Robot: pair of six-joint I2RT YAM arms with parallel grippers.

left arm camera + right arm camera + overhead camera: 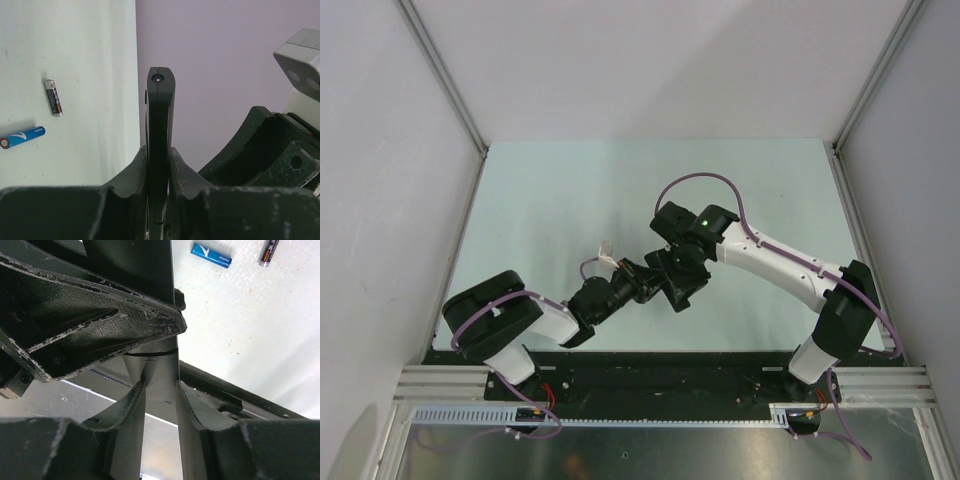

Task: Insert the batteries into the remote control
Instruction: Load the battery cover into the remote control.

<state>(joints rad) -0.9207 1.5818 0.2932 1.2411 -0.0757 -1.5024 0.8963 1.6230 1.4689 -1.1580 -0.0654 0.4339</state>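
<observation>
Remote control [160, 115] pinched edge-on by left hand [159, 151] and right hand [160, 386]; blue battery [22, 137], grey battery [53, 97] lie on table [90, 50].

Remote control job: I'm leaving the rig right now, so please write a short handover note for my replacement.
Left gripper: jaws shut on the remote control, held edge-on.
Right gripper: jaws closed around the same remote.
Blue battery and dark battery lie loose on the table.
Done: cannot tell, the battery recess is hidden.
Left: probably loading both loose batteries.
</observation>
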